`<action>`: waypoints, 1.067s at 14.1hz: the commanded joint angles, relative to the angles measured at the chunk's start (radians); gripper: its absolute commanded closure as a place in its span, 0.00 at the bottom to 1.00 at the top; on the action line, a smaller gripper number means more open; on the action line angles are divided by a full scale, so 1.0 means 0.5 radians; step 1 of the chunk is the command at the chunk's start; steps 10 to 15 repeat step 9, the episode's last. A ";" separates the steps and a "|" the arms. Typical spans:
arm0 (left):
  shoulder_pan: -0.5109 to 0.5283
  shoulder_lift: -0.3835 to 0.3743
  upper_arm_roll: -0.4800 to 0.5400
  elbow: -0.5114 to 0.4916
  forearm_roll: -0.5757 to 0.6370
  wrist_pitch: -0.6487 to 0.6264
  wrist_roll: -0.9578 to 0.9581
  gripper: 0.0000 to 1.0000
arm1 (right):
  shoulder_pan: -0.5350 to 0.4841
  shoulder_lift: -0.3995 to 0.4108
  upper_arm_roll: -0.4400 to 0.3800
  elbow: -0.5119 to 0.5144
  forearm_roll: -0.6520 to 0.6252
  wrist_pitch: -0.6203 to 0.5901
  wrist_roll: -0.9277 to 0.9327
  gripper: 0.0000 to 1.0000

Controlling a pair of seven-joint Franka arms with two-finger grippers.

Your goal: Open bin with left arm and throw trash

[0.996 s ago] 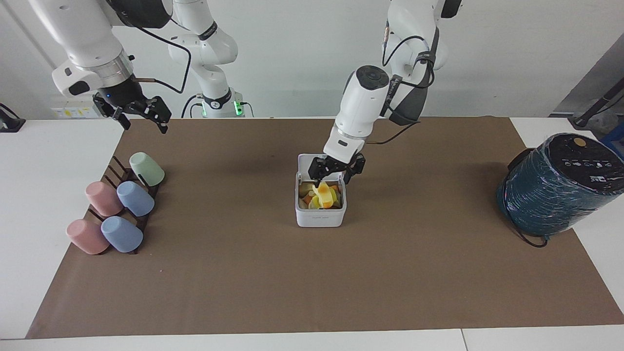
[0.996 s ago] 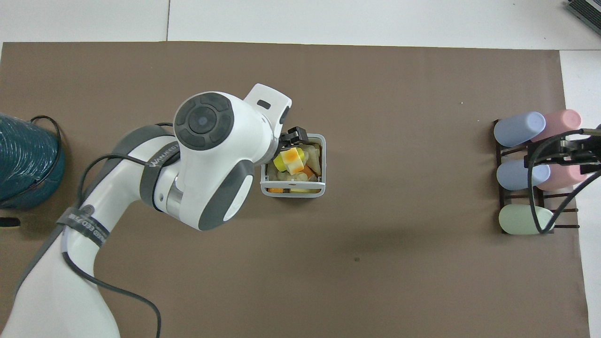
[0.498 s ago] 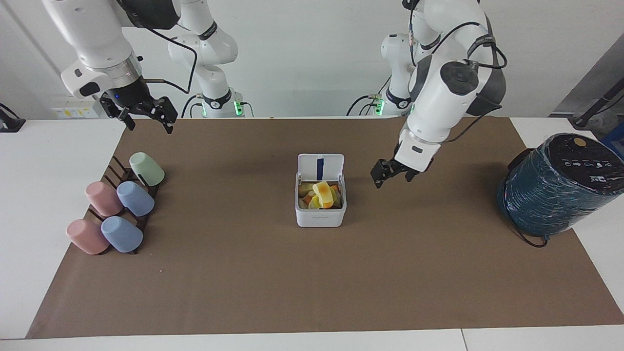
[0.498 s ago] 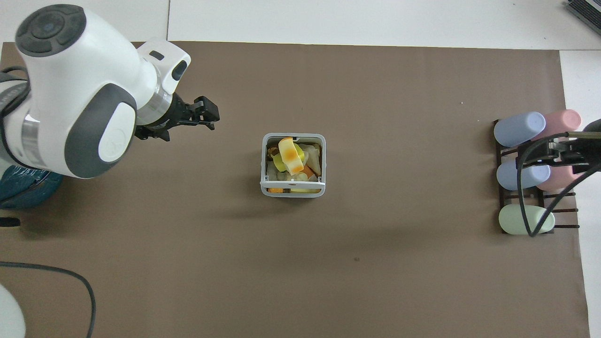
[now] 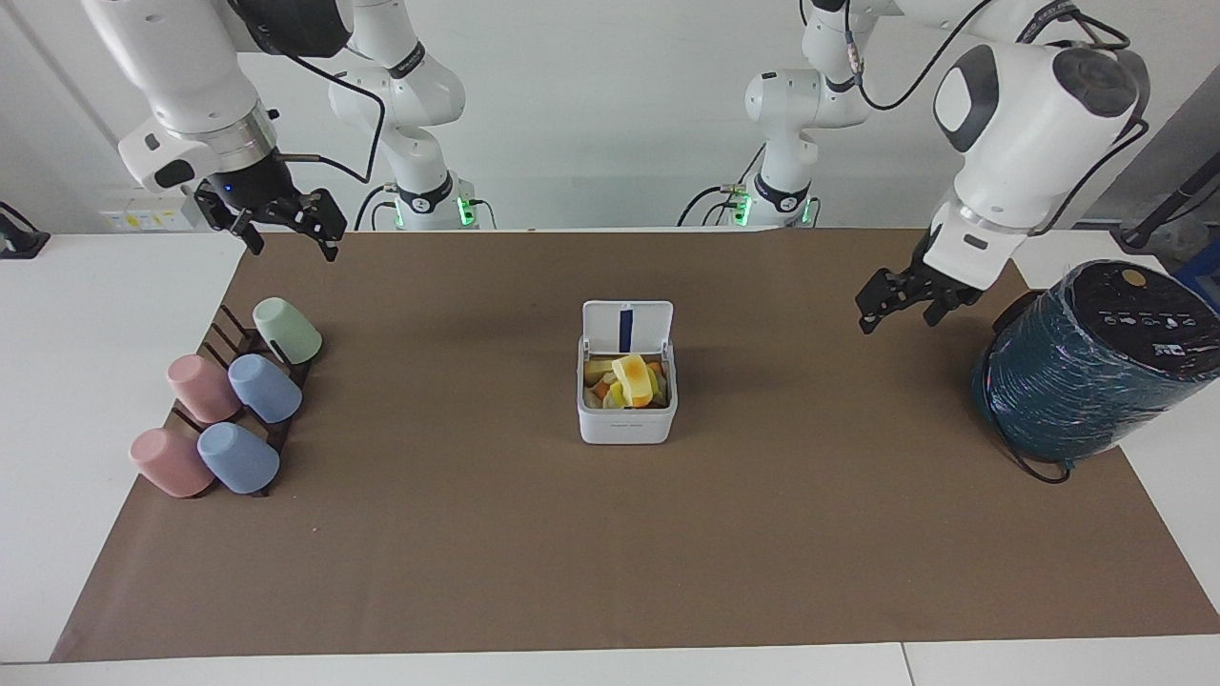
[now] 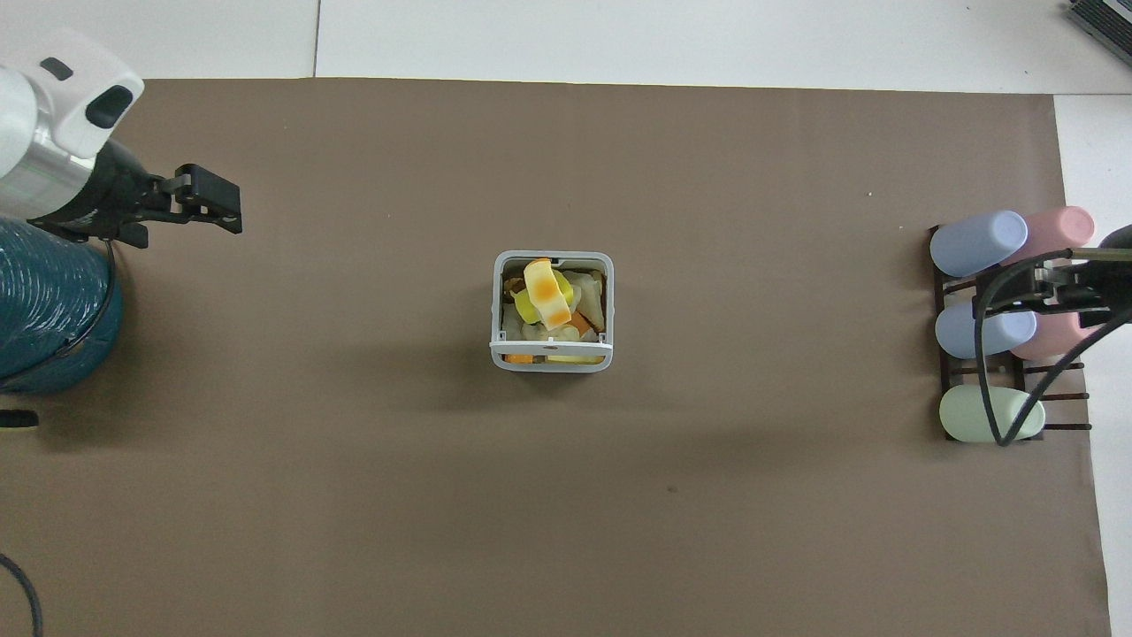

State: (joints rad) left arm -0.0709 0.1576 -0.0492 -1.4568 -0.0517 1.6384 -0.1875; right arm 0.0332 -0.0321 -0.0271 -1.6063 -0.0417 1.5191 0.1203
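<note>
The right hand (image 5: 284,225) hung empty and spread over the mat's (image 5: 477,534) corner by the cups (image 5: 229,400), the left hand (image 5: 905,297) hung spread and empty over the mat beside the teal cylinder (image 5: 1087,381), and at mid-mat the bin (image 5: 627,424) stood with lid (image 5: 626,326) up, trash (image 5: 631,379) inside.

Facing cam is sitting high across the table, looking back at both robots; bases are showing at top, whole brown mat (image 5: 477,572) in frame. Overhead cam is hanging above the robots' end, looking fwd and steeply down, at about the same range. Views are running half a turn apart. Both are sharing the mat, the open bin (image 5: 627,419) (image 6: 551,361) mid-frame, the cup rack (image 5: 250,381) (image 6: 1008,363) under the right gripper (image 5: 286,221) (image 6: 1039,292), and the teal cylinder (image 5: 1087,381) (image 6: 44,318) just beside the left gripper (image 5: 901,303) (image 6: 199,199).
</note>
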 commanded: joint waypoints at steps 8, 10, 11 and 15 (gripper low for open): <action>0.031 -0.143 -0.021 -0.029 0.143 -0.169 0.258 0.00 | -0.008 -0.055 0.008 -0.058 -0.005 0.005 -0.001 0.00; 0.031 -0.146 -0.021 -0.032 0.143 -0.163 0.258 0.00 | -0.008 -0.055 0.008 -0.058 -0.005 0.005 -0.001 0.00; 0.031 -0.146 -0.021 -0.032 0.143 -0.163 0.258 0.00 | -0.008 -0.055 0.008 -0.058 -0.005 0.005 -0.001 0.00; 0.031 -0.146 -0.021 -0.032 0.143 -0.163 0.258 0.00 | -0.008 -0.055 0.008 -0.058 -0.005 0.005 -0.001 0.00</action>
